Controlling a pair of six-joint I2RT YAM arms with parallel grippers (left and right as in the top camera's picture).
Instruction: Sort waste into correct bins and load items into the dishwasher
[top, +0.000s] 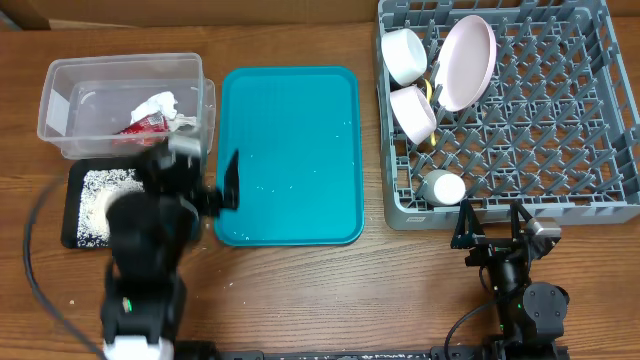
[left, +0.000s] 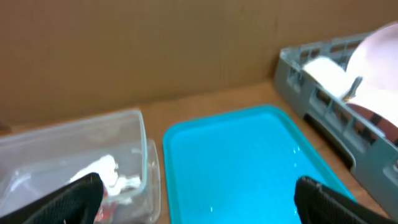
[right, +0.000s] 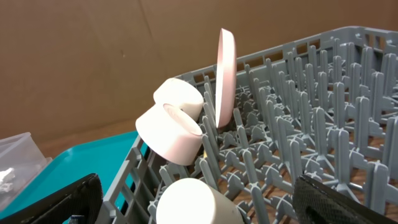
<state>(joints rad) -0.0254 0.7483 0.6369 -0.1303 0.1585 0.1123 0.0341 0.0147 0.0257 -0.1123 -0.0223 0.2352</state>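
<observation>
Left jaws spread wide, empty, held over teal tray left edge; few rice specks seen scattered rightward, left arm nearer. Right jaws parted, empty, beside rack; cup stowed.

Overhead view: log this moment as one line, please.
left gripper: open, empty | right gripper: open, empty | dish rack: two bowls, plate, cup | clear tub: wrapper, paper | black tray: rice

Two bowls, one plate, one cup
</observation>
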